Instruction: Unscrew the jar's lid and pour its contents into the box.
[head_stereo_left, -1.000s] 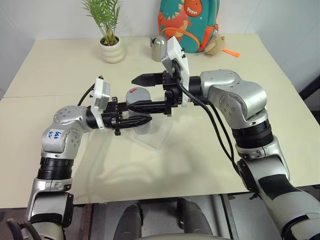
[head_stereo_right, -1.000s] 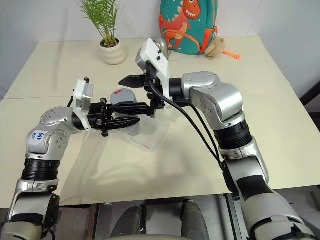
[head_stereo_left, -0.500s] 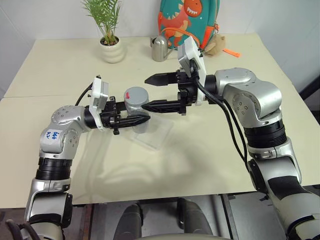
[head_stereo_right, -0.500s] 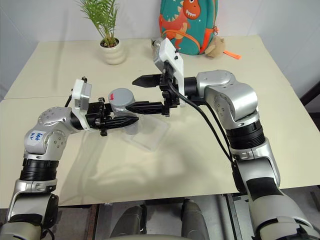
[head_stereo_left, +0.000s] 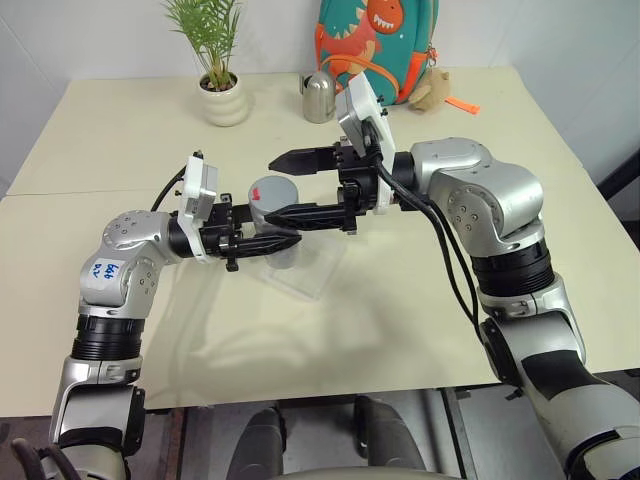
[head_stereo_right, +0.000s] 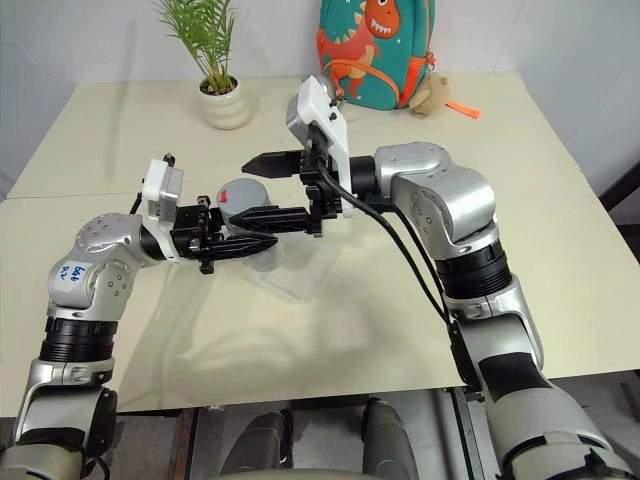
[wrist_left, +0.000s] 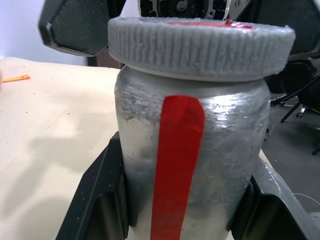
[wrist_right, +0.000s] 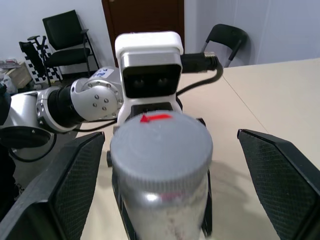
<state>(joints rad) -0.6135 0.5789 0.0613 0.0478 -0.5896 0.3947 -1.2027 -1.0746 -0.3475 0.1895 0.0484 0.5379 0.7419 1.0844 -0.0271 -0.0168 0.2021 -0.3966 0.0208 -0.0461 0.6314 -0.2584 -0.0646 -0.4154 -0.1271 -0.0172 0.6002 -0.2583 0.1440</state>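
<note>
Left tool (head_stereo_left: 268, 241) pinches the jar (wrist_left: 187, 165) upright above the box (head_stereo_left: 305, 272), lid (wrist_right: 161, 146) on. Right tool (head_stereo_left: 284, 186) stands spread around the lid, seemingly without touching it.

The jar's lower end shows below the left gripper (head_stereo_left: 268, 241), its contents unseen behind the lid (wrist_right: 161, 147).
</note>
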